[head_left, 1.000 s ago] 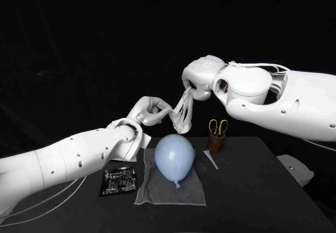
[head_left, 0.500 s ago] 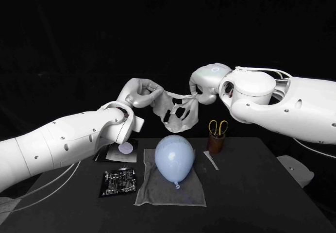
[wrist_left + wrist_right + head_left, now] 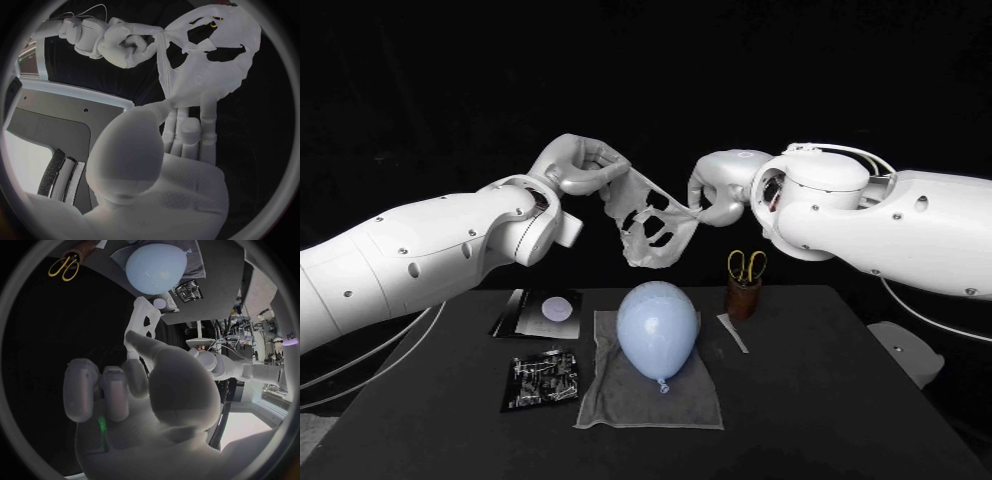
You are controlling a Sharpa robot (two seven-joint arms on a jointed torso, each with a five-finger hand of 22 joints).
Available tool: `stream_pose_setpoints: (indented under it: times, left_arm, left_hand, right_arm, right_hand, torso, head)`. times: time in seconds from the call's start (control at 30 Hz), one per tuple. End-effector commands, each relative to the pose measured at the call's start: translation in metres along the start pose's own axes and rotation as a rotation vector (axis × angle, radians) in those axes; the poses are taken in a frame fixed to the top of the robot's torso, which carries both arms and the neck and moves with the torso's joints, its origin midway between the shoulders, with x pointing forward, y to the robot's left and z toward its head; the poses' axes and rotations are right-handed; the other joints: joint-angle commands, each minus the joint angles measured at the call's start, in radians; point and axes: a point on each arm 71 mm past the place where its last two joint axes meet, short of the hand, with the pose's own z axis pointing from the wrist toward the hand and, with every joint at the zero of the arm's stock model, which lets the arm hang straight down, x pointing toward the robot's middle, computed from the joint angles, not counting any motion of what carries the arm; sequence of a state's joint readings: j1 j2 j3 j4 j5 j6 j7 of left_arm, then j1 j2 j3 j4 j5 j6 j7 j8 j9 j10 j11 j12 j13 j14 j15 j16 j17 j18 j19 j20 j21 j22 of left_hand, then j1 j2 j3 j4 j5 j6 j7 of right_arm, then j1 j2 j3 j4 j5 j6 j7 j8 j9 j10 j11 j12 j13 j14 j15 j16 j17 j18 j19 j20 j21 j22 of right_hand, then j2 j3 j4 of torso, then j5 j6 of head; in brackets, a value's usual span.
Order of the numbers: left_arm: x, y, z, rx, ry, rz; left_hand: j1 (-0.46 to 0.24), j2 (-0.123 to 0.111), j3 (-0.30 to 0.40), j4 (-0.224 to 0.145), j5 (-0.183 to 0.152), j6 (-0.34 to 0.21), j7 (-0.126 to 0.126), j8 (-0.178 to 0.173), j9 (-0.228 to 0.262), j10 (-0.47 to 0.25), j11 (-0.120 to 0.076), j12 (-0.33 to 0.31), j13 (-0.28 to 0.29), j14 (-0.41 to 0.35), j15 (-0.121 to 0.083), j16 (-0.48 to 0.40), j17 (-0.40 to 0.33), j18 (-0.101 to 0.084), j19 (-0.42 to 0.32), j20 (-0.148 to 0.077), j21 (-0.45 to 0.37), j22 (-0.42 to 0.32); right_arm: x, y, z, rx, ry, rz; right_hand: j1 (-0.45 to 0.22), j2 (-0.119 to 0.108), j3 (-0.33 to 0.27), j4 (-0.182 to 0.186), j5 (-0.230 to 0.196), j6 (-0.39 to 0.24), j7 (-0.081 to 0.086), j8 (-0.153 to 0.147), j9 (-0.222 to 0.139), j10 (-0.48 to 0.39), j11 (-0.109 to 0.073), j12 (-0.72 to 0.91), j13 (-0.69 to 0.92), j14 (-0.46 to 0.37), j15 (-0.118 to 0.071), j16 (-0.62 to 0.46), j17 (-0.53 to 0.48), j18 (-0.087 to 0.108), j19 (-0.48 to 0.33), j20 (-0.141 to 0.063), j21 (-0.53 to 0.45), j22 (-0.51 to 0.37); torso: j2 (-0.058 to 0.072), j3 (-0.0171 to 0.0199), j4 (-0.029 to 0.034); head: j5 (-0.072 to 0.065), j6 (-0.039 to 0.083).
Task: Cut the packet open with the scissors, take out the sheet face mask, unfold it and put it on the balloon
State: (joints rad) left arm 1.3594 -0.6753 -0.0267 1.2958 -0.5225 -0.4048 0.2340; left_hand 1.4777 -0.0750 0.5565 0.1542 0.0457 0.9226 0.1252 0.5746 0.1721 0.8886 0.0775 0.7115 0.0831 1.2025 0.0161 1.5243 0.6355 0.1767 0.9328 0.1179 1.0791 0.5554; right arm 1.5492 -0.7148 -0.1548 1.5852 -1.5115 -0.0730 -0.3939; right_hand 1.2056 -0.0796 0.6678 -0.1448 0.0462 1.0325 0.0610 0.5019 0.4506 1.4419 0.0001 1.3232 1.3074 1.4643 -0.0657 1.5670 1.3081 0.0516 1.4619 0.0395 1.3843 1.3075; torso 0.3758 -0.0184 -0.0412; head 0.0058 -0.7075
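Note:
The white sheet face mask [image 3: 646, 222] hangs stretched in the air between my two hands, high above the table. My left hand [image 3: 581, 168] grips its upper left edge, and my right hand [image 3: 708, 190] pinches its right edge. In the left wrist view the mask [image 3: 209, 65] spreads open with its eye and mouth holes showing, and the right hand [image 3: 122, 42] holds its far corner. The pale blue balloon [image 3: 656, 326] lies on a grey cloth [image 3: 610, 400] below the mask. The opened black packet [image 3: 542, 378] lies left of the cloth. Yellow-handled scissors [image 3: 749, 264] stand in a brown cup.
A black-and-white sheet with a small round disc [image 3: 542, 312] lies at the back left of the table. A thin white strip [image 3: 733, 332] lies between the cloth and the brown cup [image 3: 743, 297]. The table's back edge is near the cloth.
My hands have drawn apart: the left one rose and moved left, the right one dropped a little. The mask has gone from a bunched hanging strip to a spread sheet.

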Motion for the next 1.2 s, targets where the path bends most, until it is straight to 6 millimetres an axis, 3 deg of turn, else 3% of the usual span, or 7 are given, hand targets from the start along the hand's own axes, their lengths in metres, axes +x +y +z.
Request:
stream_pose_setpoints:
  times: [0.03,0.63,0.83,1.0,1.2]
  left_arm:
    - [0.003,0.002,0.001,-0.043,0.109,0.019]
    - [0.001,0.018,-0.010,-0.079,0.289,0.107]
    - [0.000,0.026,-0.014,-0.087,0.316,0.112]
    - [0.002,0.032,-0.017,-0.098,0.346,0.120]
    - [0.003,0.041,-0.021,-0.116,0.370,0.130]
  left_hand:
    - [-0.002,0.006,0.011,-0.005,0.003,0.007,0.001,0.004,0.037,0.008,0.000,0.003,0.001,-0.003,0.000,-0.005,0.000,0.008,-0.003,-0.005,-0.003,-0.001]
    - [-0.011,0.002,0.016,-0.005,0.003,0.004,-0.002,0.007,0.049,0.010,0.001,-0.001,0.001,0.011,0.001,-0.001,0.036,0.007,-0.006,-0.005,-0.003,-0.001]
    - [-0.011,0.002,0.016,-0.005,0.003,0.003,-0.002,0.007,0.050,0.010,0.001,-0.001,0.001,0.011,0.001,-0.001,0.038,0.007,-0.006,-0.005,-0.003,0.000]
    - [-0.012,0.002,0.017,-0.005,0.003,0.003,-0.002,0.007,0.051,0.010,0.001,-0.002,0.001,0.011,0.001,0.000,0.038,0.007,-0.006,-0.005,-0.003,0.000]
    - [-0.012,0.002,0.017,-0.005,0.003,0.002,-0.002,0.007,0.052,0.010,0.001,-0.002,0.001,0.012,0.001,0.000,0.040,0.007,-0.006,-0.005,-0.003,0.000]
  right_arm:
    - [0.007,0.003,-0.003,0.008,0.090,0.164]
    - [0.030,0.048,-0.012,-0.165,0.298,0.747]
    - [0.041,0.068,-0.015,-0.214,0.364,0.844]
    - [0.052,0.082,-0.016,-0.233,0.392,0.885]
    - [0.065,0.092,-0.016,-0.227,0.411,0.910]
  right_hand:
    - [0.001,-0.011,0.007,0.001,0.003,0.004,0.002,0.002,0.001,0.053,-0.014,-0.004,0.094,0.106,-0.004,0.004,0.263,-0.012,0.059,-0.002,-0.004,0.209]
    - [-0.001,-0.009,0.008,0.010,0.003,-0.007,0.005,-0.004,-0.001,0.045,-0.012,-0.026,0.081,0.106,-0.004,0.004,0.263,-0.006,0.049,-0.002,-0.039,0.200]
    - [-0.001,-0.008,0.008,0.012,0.003,-0.008,0.005,-0.005,-0.001,0.044,-0.012,-0.028,0.080,0.106,-0.004,0.004,0.263,-0.005,0.049,-0.002,-0.040,0.199]
    - [-0.001,-0.007,0.008,0.013,0.003,-0.010,0.006,-0.005,-0.001,0.042,-0.011,-0.031,0.079,0.106,-0.004,0.004,0.263,-0.004,0.047,-0.002,-0.045,0.198]
    - [0.000,-0.006,0.007,0.015,0.003,-0.012,0.006,-0.005,-0.001,0.041,-0.011,-0.033,0.078,0.106,-0.004,0.004,0.263,-0.004,0.046,-0.002,-0.048,0.197]
  torso:
    - [0.001,-0.0009,-0.0004]
    - [-0.002,-0.0038,0.0042]
    - [-0.004,-0.0074,0.0050]
    - [-0.007,-0.0098,0.0079]
    - [-0.005,-0.0086,0.0072]
  head:
    - [0.001,0.003]
    - [0.023,0.010]
    - [0.031,0.015]
    - [0.030,0.005]
    - [0.032,-0.004]
